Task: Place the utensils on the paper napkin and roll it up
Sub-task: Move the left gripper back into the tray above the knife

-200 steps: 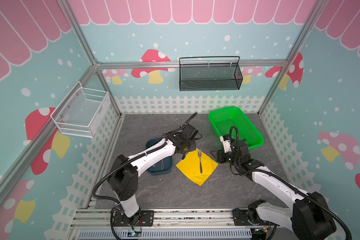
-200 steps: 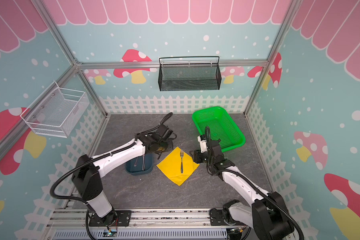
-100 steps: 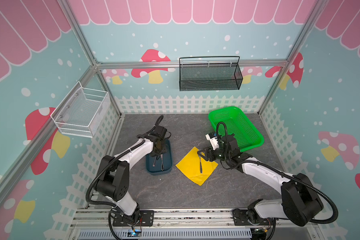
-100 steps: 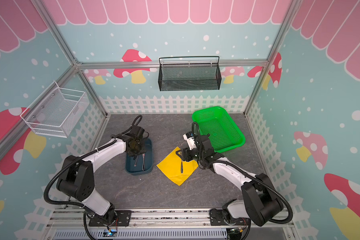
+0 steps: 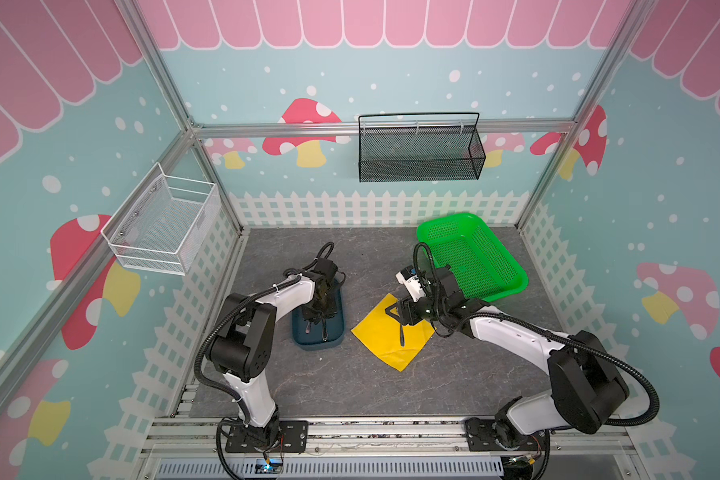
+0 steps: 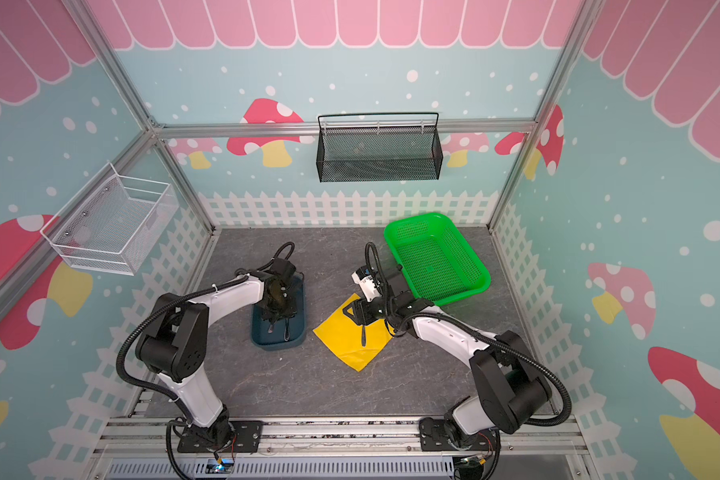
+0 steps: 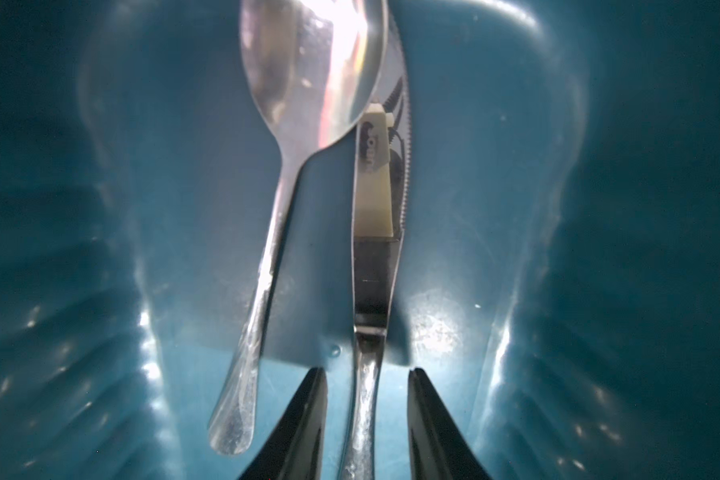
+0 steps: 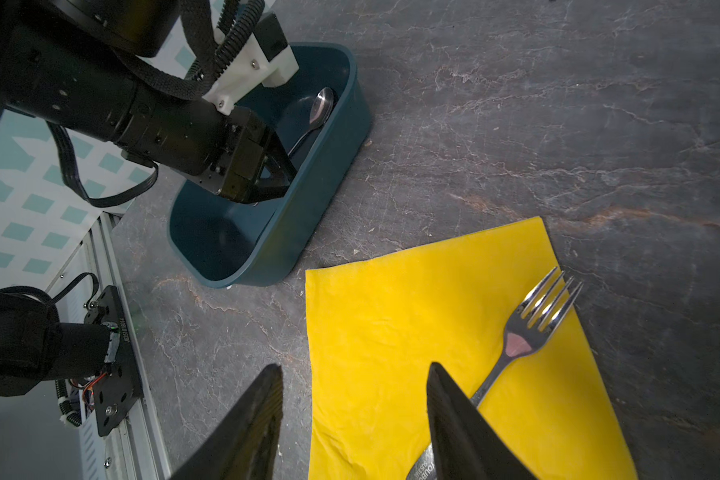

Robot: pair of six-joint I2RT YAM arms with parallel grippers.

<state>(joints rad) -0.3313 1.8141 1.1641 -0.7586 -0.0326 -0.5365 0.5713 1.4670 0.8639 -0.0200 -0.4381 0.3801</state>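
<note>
Centre of both top views: yellow napkin (image 5: 379, 337) flat on counter (image 5: 350, 386). We see fork (image 8: 528, 332) lying on napkin, tines at its edge. Right tool (image 8: 354, 368) hovers above napkin, jaws parted, nothing between them; fork handle passes behind one finger. Left of napkin, dark blue tray (image 5: 317, 345) holds spoon (image 7: 308, 83) and knife (image 7: 375, 270) side by side. Left tool (image 7: 366, 374) inside tray, jaws parted astride knife handle, gaps visible both sides: we read it as not yet gripped.
</note>
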